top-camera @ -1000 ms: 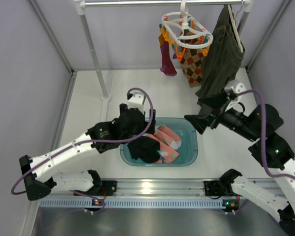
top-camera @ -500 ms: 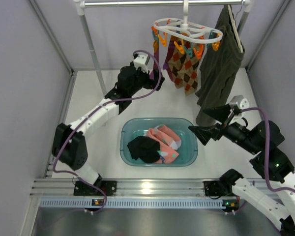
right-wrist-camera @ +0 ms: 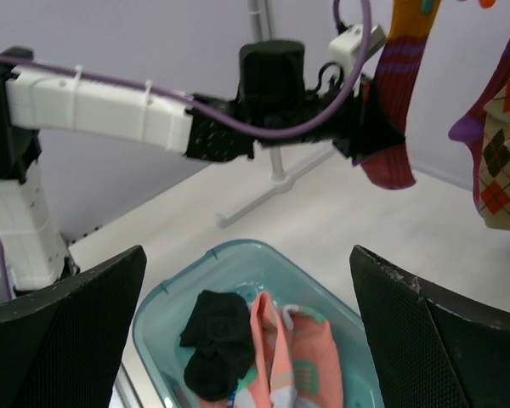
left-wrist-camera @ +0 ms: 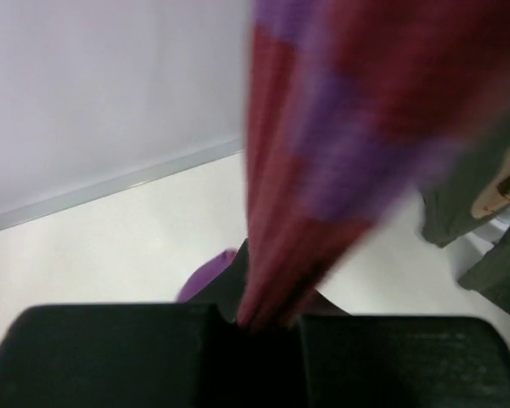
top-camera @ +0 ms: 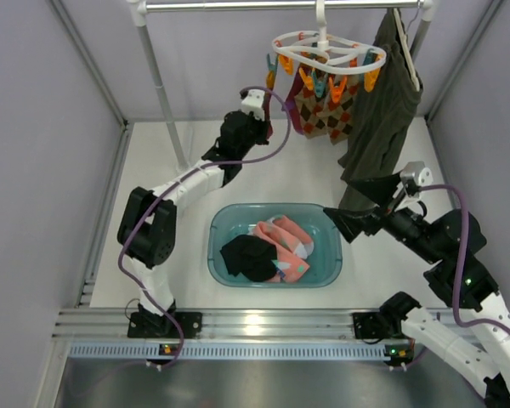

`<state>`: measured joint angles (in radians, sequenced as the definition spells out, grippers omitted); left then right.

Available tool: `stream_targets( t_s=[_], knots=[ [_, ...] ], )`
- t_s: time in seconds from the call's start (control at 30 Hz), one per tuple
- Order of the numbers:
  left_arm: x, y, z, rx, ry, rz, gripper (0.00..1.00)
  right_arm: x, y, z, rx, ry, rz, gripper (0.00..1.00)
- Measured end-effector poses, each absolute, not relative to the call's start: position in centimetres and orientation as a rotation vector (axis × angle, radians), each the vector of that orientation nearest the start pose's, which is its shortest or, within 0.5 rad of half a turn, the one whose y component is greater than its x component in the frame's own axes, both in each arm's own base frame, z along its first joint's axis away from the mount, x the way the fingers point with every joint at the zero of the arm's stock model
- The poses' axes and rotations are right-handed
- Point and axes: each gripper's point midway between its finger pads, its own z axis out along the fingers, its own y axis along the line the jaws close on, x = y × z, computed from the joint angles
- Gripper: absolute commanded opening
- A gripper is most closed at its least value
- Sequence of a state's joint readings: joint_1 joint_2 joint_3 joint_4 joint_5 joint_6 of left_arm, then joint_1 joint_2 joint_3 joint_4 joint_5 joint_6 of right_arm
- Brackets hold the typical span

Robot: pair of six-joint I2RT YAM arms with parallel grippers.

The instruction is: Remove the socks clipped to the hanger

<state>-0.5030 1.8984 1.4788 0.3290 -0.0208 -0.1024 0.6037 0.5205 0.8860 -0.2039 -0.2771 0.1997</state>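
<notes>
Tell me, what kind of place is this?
Probably a robot test booth set up like a laundry corner: plain grey walls, a clothes rail with a clip hanger of socks, and a teal tub below.

Left gripper (right-wrist-camera: 376, 127) on striped sock (right-wrist-camera: 391, 166) behind teal basin (right-wrist-camera: 174, 289)

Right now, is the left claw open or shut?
Shut on the red and purple fabric sock: in the left wrist view the sock runs down into the narrow gap between the black fingers of the left claw.
</notes>
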Motion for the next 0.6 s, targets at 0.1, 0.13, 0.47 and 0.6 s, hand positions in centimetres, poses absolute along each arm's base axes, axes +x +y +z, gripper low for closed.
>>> stream_targets(
  t_s=[0.1, 0.13, 0.47, 0.6],
  knots=[
    [49.2, -30.7, 25.8, 0.333, 1.634, -0.352, 0.0, 18.2, 18.7, 39.3, -0.468, 1.381, 0.853, 1.0],
    [47.7, -31.8, 26.2, 0.344, 1.622, -0.325, 0.0, 18.7, 18.9, 39.5, -0.457, 1.389, 0.858, 0.99],
    [37.4, -37.3, 31.2, 0.288, 1.513, -0.141, 0.0, 20.0, 19.2, 51.1, -0.372, 1.282, 0.884, 0.91],
    [36.4, -38.1, 31.0, 0.271, 1.516, -0.055, 0.0, 19.3, 18.6, 56.6, -0.371, 1.222, 0.874, 0.85]
  ],
)
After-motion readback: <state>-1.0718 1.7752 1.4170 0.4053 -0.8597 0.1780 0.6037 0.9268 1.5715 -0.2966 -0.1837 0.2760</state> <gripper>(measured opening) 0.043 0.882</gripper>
